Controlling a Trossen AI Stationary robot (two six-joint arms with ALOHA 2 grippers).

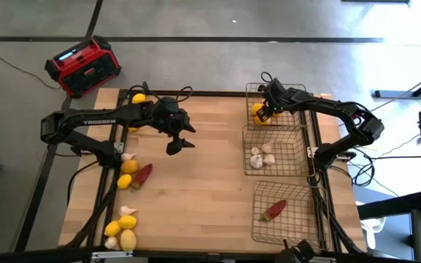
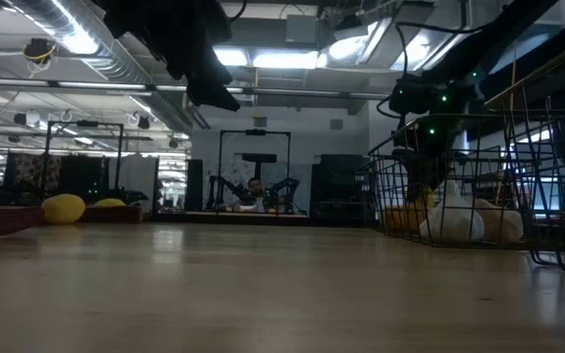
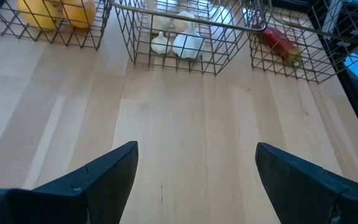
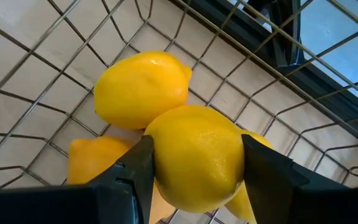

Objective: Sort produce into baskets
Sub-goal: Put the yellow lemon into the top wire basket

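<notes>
Three wire baskets line the table's right side: far (image 1: pixel 291 98), middle (image 1: pixel 287 157), near (image 1: pixel 298 219). The far one holds lemons (image 4: pixel 142 90), the middle one garlic bulbs (image 1: pixel 262 155), the near one a red chili (image 1: pixel 274 210). My right gripper (image 1: pixel 263 113) reaches down into the far basket, shut on a lemon (image 4: pixel 194 155) just over the lemons lying there. My left gripper (image 1: pixel 185 139) hangs open above the bare table middle (image 3: pixel 196 155), holding nothing. Loose lemons (image 1: pixel 129 166), garlic (image 1: pixel 126 155) and a chili (image 1: pixel 143 174) lie along the left edge. My right gripper pinches the lemon's two opposite sides (image 4: pixel 160 158) between its two fingers, coming steeply from above into the far basket. The lemon sits just over three other lemons; whether it rests on them I cannot tell.
A red-and-black radio (image 1: pixel 82 66) stands on the floor beyond the table's far left corner. More lemons and garlic (image 1: pixel 123 230) lie at the near left corner, one lemon (image 1: pixel 139 97) at the far left. Bare wood lies between the left produce and the baskets.
</notes>
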